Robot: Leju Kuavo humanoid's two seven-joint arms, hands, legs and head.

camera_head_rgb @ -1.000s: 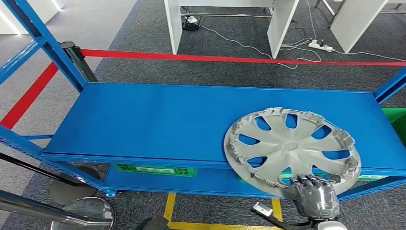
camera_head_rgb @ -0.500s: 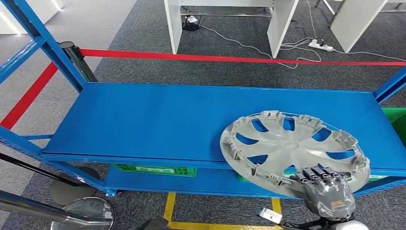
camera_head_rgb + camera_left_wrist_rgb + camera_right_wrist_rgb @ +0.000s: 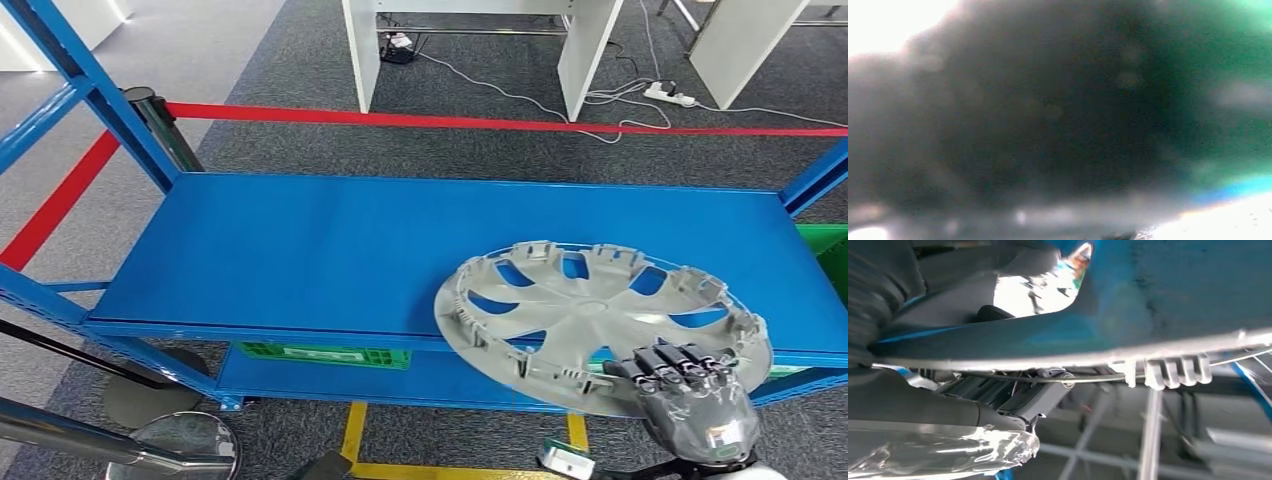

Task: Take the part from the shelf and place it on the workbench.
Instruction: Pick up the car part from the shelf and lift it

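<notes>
— Silver-grey plastic, spoked and ringed with clips: that is the part, a wheel cover (image 3: 603, 325), held inner side up above the blue shelf (image 3: 300, 250) with its near edge hanging out past the shelf's front lip.

— And what has hold of it?

— The right robot hand (image 3: 690, 392). Its dark fingers (image 3: 672, 362) are hooked over the near rim in the head view, and in the right wrist view the rim (image 3: 1108, 362) with its clips runs just in front of the hand, so it is holding the wheel cover at the edge, fingers above and, I judge, the thumb beneath.

— Why grip there rather than in the middle?

— The rim is the only part thin enough to close on. With the edge overhanging the shelf, there is room underneath for a thumb.

— Does the cover stay flat?

— It looks tilted, the near side raised a little above the far side. A one-sided hold on so wide a disc may let it sag or twist.

— The left robot hand?

— Its wrist view is a dark blur; I cannot tell its state.

— The tabletop?

— Nowhere to be seen; placement is yet to come.
</notes>
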